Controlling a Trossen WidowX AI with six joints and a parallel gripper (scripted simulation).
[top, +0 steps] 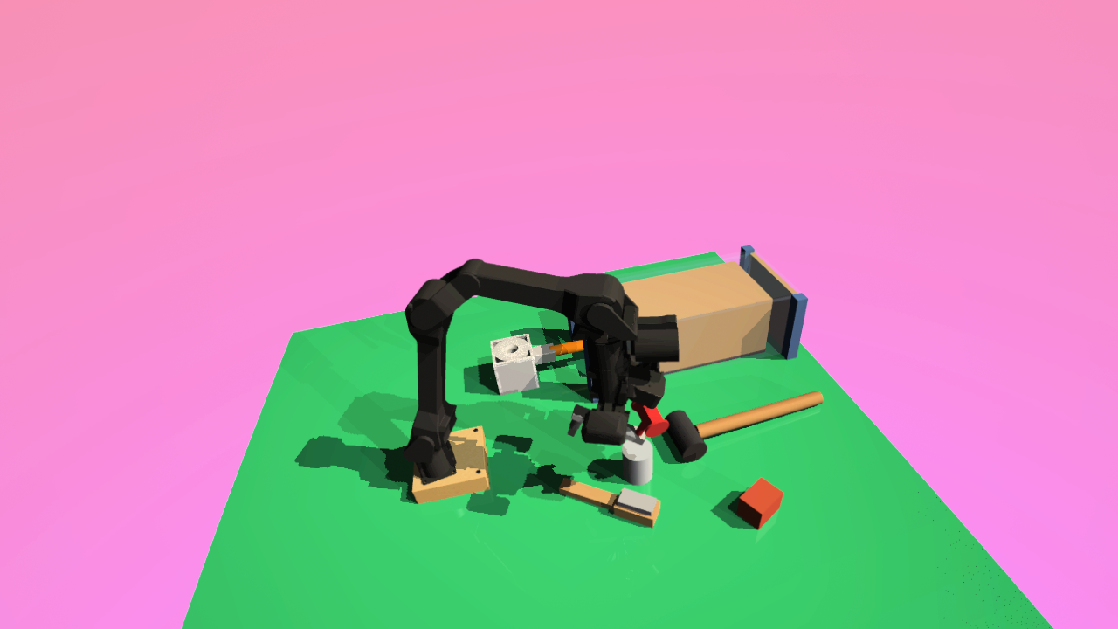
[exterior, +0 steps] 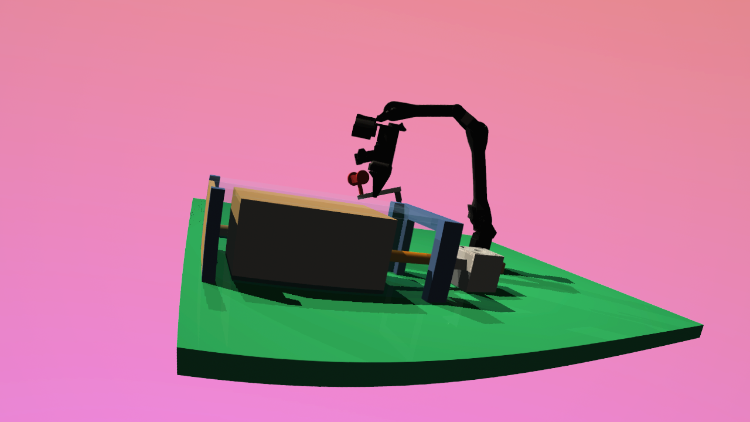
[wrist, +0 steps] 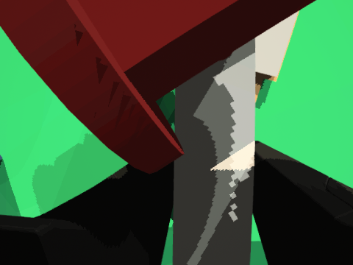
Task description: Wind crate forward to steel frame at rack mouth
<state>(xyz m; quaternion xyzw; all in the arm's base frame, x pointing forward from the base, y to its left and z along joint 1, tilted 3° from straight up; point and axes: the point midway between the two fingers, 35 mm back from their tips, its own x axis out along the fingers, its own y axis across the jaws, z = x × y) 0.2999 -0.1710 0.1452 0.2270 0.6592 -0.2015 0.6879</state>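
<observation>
Your handle (top: 576,420) (exterior: 381,193) (wrist: 213,147), grey with a red knob (top: 653,420) (exterior: 358,177) (wrist: 154,44), is gripped in the pincer (top: 623,438) (exterior: 375,195) (wrist: 213,173), above the bench (top: 500,578) (exterior: 314,336); the winch (top: 515,374) (exterior: 483,272) stands apart from the pincer, toward the arm's base; the crate (top: 715,313) (exterior: 314,244) sits beyond it.

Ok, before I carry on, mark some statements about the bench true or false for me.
1. The gripper is shut on the winch handle. True.
2. The handle's key is seated in the winch. False: the handle is in the air, away from the winch.
3. The crate touches the frame at the mouth. False: a gap remains, with the orange strap crossing it.
4. The red block is on the bench. True.
</observation>
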